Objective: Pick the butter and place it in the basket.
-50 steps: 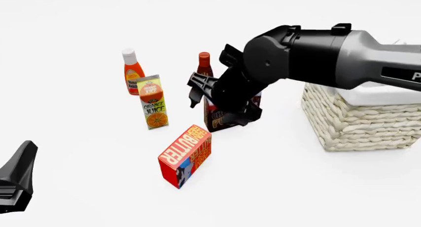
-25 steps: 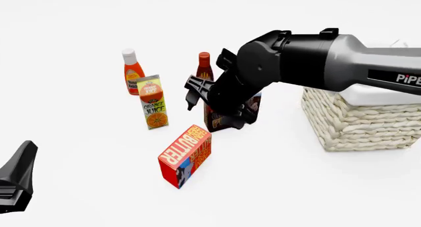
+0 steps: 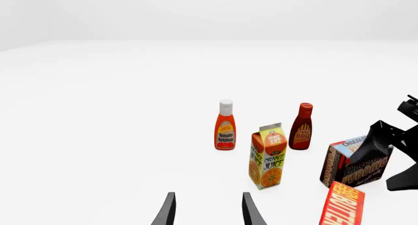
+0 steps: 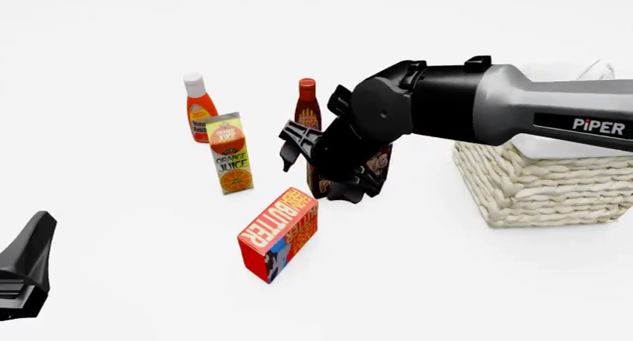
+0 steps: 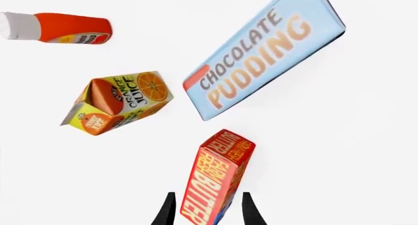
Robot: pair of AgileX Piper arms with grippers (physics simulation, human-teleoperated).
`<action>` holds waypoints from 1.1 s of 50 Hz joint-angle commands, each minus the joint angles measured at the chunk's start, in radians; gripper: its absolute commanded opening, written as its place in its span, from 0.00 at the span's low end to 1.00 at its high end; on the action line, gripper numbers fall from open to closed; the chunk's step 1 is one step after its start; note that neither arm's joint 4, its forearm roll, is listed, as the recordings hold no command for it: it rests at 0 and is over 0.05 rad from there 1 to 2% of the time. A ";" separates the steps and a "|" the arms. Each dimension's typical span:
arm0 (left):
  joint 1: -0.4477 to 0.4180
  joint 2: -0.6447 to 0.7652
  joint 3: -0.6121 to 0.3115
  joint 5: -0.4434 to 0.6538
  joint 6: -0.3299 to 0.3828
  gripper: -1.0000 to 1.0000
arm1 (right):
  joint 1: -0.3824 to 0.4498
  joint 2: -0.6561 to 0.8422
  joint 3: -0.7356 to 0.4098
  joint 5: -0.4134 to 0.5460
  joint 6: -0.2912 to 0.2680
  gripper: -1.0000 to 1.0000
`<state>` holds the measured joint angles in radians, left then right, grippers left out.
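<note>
The butter [image 4: 279, 233] is a red carton with pale lettering, standing on the table in front of the other groceries; it also shows in the left wrist view [image 3: 343, 205]. My right gripper [image 4: 322, 170] hangs open a little above and behind it. In the right wrist view the butter [image 5: 219, 176] lies in line with the gap of the right gripper [image 5: 207, 213], apart from both fingers. The basket [image 4: 539, 185], cream wicker with a white liner, stands at the right, partly behind the right arm. My left gripper [image 4: 25, 274] rests low at the near left, open and empty [image 3: 207, 213].
Behind the butter stand an orange juice carton [image 4: 230, 154], a ketchup bottle [image 4: 201, 107], a BBQ sauce bottle [image 4: 307, 100] and the chocolate pudding box [image 4: 381, 163], which the right gripper mostly covers in the front view.
The right arm has sunk a little and its gripper has come down slightly toward the butter. The left arm and all the groceries have stayed put.
</note>
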<state>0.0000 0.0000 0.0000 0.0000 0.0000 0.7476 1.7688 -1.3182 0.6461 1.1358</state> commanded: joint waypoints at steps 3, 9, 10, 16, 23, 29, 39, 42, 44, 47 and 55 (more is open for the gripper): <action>0.000 0.000 0.000 0.000 0.000 1.00 | 0.005 0.017 0.006 -0.015 0.031 1.00; 0.000 0.000 0.000 0.000 0.000 1.00 | 0.002 0.021 0.008 -0.019 0.026 1.00; 0.000 0.000 0.000 0.000 0.000 1.00 | 0.002 0.022 0.007 -0.019 0.026 1.00; 0.000 0.000 0.000 0.000 0.000 1.00 | 0.006 0.031 0.001 -0.017 0.024 1.00; 0.000 0.000 0.000 0.000 0.000 1.00 | 0.010 0.041 -0.005 -0.019 0.025 1.00; 0.000 0.000 0.000 0.000 0.000 1.00 | 0.021 0.060 -0.018 -0.016 0.027 1.00; 0.000 0.000 0.000 0.000 0.000 1.00 | 0.038 0.086 -0.039 -0.013 0.032 1.00; 0.000 0.000 0.000 0.000 0.000 1.00 | 0.042 0.090 -0.044 -0.013 0.034 1.00; 0.000 0.000 0.000 0.000 0.000 1.00 | 0.040 0.092 -0.045 -0.014 0.032 1.00; 0.000 0.000 0.000 0.000 0.000 1.00 | 0.042 0.095 -0.050 -0.012 0.031 1.00; 0.000 0.000 0.000 0.000 0.000 1.00 | 0.045 0.103 -0.057 -0.013 0.034 1.00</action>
<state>0.0000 0.0000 0.0000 0.0000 0.0000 0.7873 1.8597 -1.3644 0.6332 1.1675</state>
